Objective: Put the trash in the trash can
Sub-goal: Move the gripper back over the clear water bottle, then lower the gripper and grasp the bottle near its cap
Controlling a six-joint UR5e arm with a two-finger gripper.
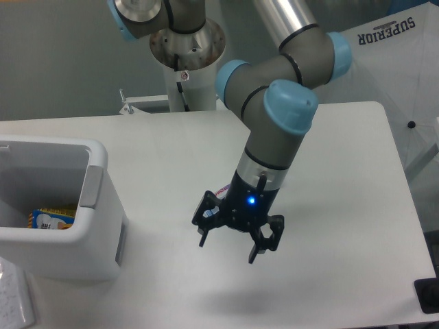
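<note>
The trash can [96, 205] is a boxy white bin with a thick rim and a grey side panel, at the left edge of the table. Inside it, low down, lies a small item [52, 218] with orange, blue and white on it; it is a wrapper, not the bottle. My gripper [228, 249] hangs over the middle of the table, well to the right of the bin, pointing down. Its fingers [203, 238] are spread apart with nothing between them. A small red and white edge [221, 191] shows behind the wrist. The crumpled tissue is not in view.
The robot's base column [186, 48] stands at the back edge of the table. A white ridged object [14, 301] lies at the bottom left corner. A white cover printed SUPERIOR [391, 34] is at the far right, beyond the table edge.
</note>
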